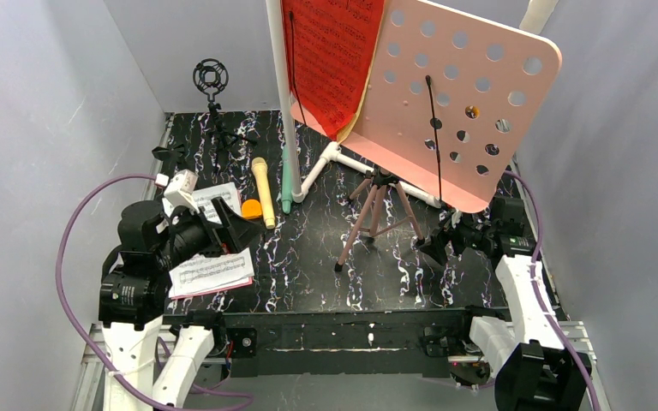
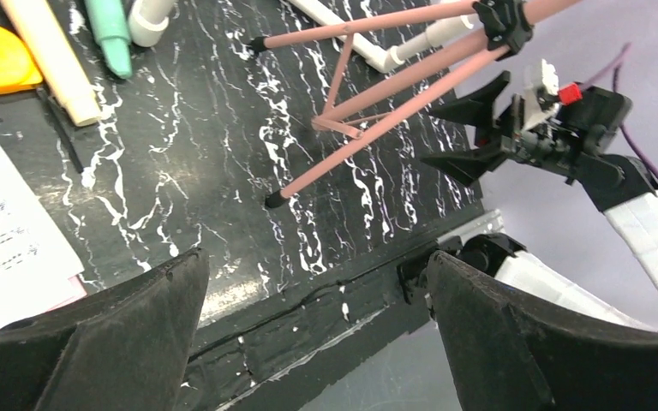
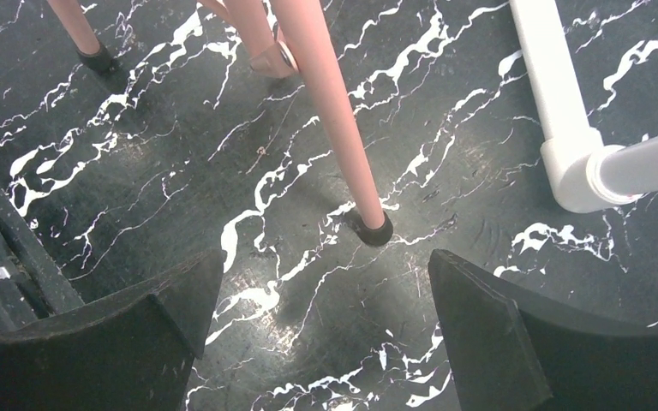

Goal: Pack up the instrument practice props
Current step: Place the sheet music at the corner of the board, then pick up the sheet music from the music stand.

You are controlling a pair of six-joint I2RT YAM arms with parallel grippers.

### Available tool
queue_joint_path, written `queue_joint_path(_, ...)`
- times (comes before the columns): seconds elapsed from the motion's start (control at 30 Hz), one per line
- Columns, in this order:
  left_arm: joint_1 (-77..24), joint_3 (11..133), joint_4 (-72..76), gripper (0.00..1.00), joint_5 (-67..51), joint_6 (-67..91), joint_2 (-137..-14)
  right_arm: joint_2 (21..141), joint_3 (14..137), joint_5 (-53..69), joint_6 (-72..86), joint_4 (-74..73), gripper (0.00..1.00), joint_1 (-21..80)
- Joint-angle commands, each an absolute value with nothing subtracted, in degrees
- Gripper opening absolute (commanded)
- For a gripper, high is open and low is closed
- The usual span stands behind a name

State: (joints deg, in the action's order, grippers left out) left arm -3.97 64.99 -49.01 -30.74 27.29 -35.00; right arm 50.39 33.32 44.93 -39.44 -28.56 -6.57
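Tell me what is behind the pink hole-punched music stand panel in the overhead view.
A white pipe sticks out at the upper right; the pink panel covers the rest.

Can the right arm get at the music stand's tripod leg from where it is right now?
Probably yes. The right gripper is open, and the pink tripod leg stands just ahead of its gap with nothing between them. The white pipe frame sits off to one side.
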Motion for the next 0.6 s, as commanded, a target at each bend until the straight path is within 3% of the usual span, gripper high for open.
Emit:
queue_joint_path(0.0,-5.2,67.5,-45.5,0.98,-36.4,27.8,-36.1,52.8,34.9,46.0,-40.2,-27.6,1.0,-7.3)
queue_joint_path(0.37,-7.9,72.8,-37.6,0.96,-39.5,30.6,-38.8,56.6,37.5,52.7,-39.2,-31.4,1.0,-11.1)
queue_joint_path(0.57,-13.1,77.2,-33.2,0.96,-37.4,31.3,-43.0,58.5,39.3,49.7,-35.3,-30.0,1.0,-13.8)
